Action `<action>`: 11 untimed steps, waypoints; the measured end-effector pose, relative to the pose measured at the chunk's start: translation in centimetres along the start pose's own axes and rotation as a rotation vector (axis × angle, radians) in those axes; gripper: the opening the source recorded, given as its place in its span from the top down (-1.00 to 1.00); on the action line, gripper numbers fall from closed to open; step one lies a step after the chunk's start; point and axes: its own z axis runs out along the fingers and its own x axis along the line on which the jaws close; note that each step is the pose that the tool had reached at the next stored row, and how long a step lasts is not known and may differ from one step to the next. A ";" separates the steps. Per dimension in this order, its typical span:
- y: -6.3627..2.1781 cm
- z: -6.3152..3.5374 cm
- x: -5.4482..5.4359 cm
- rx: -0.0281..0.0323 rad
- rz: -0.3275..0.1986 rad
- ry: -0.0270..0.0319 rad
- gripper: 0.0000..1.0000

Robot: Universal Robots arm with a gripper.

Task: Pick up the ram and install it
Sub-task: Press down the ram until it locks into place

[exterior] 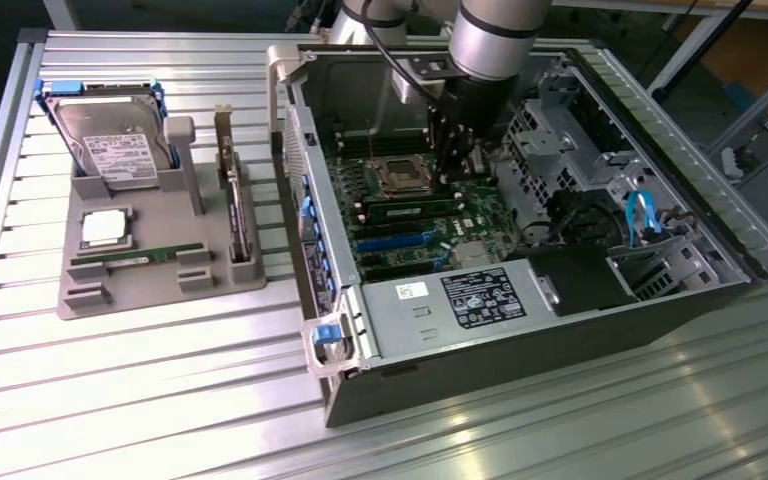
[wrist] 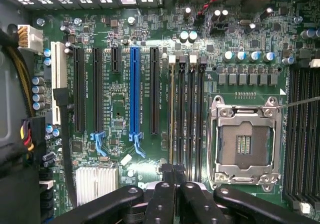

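Ram (wrist: 172, 108) is standing edge-on in the slot bank beside the socket (wrist: 245, 139), in the slot farthest from it. Claw (wrist: 173, 184) is sitting closed over one end of the ram. Pickup looking done; I'm not seeing whether it's fully seated.

Green ram (exterior: 408, 212) seated in motherboard slot
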 end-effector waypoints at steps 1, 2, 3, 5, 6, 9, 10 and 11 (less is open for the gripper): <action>0.15 -0.01 0.0 0.0020 0.000 0.0000 0.80; 0.42 -0.03 0.0 0.0057 0.000 0.0000 0.80; 0.84 -0.05 0.0 0.0117 0.001 0.0001 0.80; 1.26 -0.07 -0.1 0.0189 0.001 0.0003 0.80; 1.52 -0.09 -0.1 0.0246 0.001 0.0003 0.80; 2.10 -0.11 -0.1 0.0384 0.002 0.0006 0.80; 2.28 -0.12 -0.1 0.0431 0.003 0.0008 0.80; 2.47 -0.12 -0.1 0.0478 0.003 0.0008 0.80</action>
